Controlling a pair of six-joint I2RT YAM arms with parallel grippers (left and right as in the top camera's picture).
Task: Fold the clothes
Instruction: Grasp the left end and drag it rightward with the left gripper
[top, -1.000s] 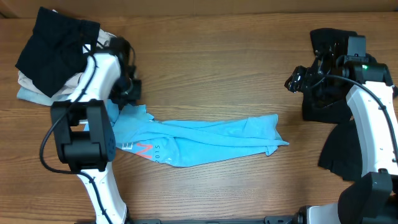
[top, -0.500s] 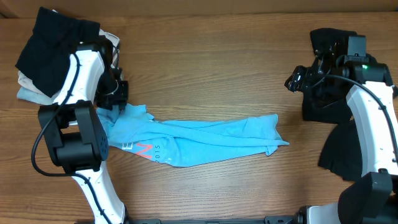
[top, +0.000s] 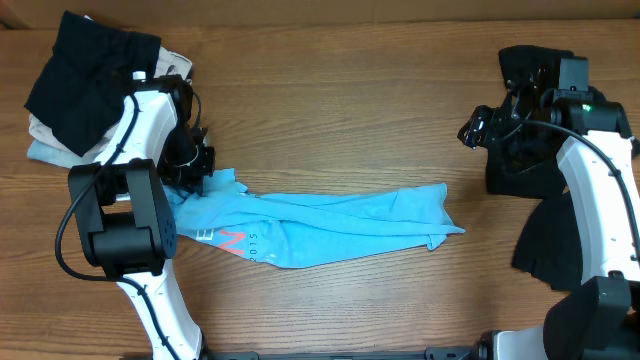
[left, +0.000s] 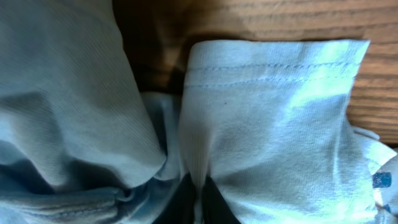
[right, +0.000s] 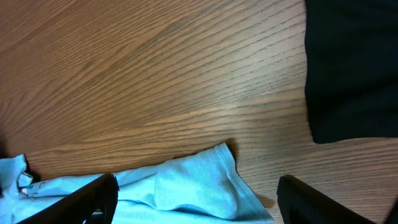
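A brown wood-grain worktop (top: 340, 110) carries everything. The blue shirt (top: 330, 225) lies in a crumpled band across its middle. The left end effector (left: 198, 200) is clamped on the shirt's left end, with cloth bunched between its fingers. The right end effector (right: 196, 199) hangs with its fingers spread wide, over bare wood near the shirt's right end. Black clothes (top: 545, 240) lie at the right edge. A mixed pile (top: 85, 85) sits at the far left.

A robotics laboratory bench is indicated: a left arm (top: 140, 130) and a right arm (top: 585, 190), cabled and white-shelled, are mounted at the near edge of a wood-grain table (top: 340, 110), where a blue shirt (top: 340, 225) and heaped clothes (top: 85, 85) are laid.
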